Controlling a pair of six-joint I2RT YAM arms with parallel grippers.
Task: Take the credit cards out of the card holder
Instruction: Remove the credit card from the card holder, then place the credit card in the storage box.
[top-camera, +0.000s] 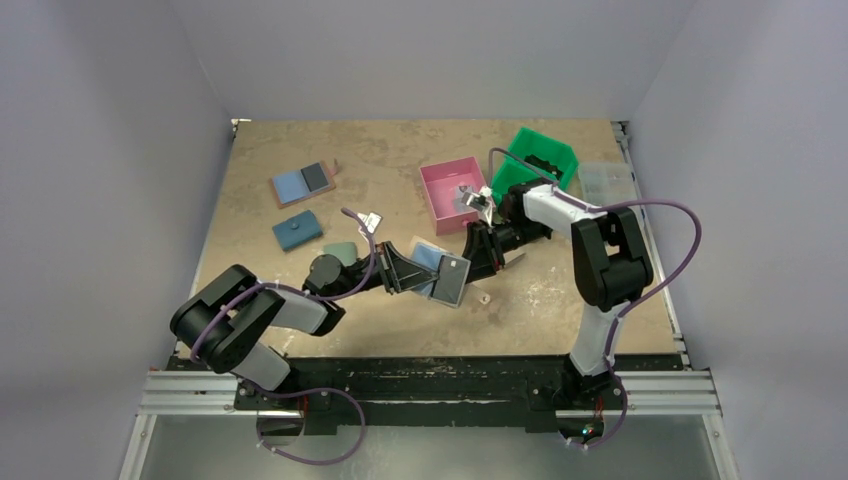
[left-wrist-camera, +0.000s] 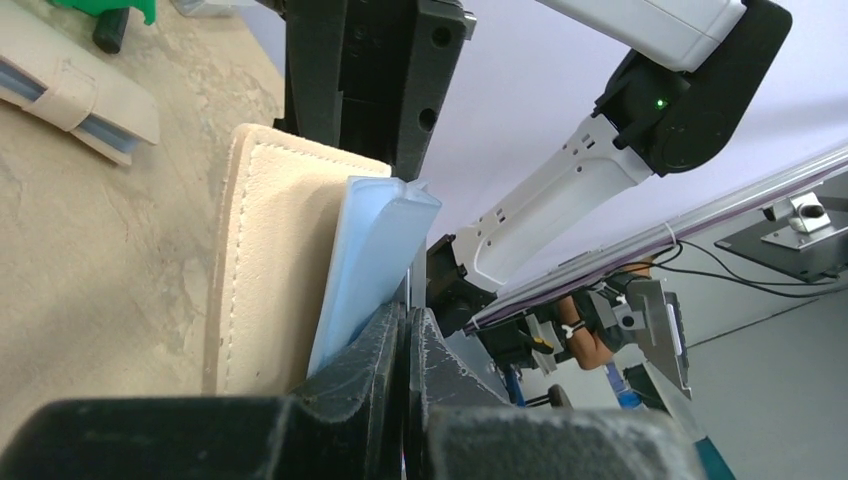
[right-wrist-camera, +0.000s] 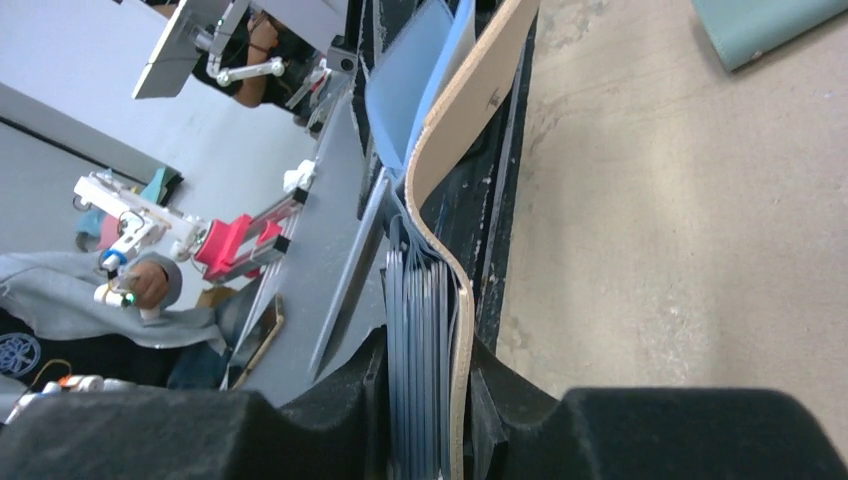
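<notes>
The beige-tan card holder (top-camera: 440, 272) hangs open above the middle of the table, held between both arms. My left gripper (top-camera: 405, 270) is shut on the edge of a dark grey pocket (left-wrist-camera: 375, 250), with the beige outer skin (left-wrist-camera: 270, 260) beside the fingers. My right gripper (right-wrist-camera: 425, 365) is shut on the other side, its jaws pressing the stack of dark grey pockets (right-wrist-camera: 420, 320) against the tan cover (right-wrist-camera: 470, 110). In the left wrist view the right gripper (left-wrist-camera: 370, 70) shows as black blocks above the holder. No credit cards can be told apart from the pockets.
At the back left lies another holder (top-camera: 303, 183) with blue and black panels, and a teal wallet (top-camera: 297, 231) nearer. A pink bin (top-camera: 455, 190), a green bin (top-camera: 540, 160) and a clear box (top-camera: 607, 180) stand at the back right. A tan folded wallet (left-wrist-camera: 70, 90) lies on the table.
</notes>
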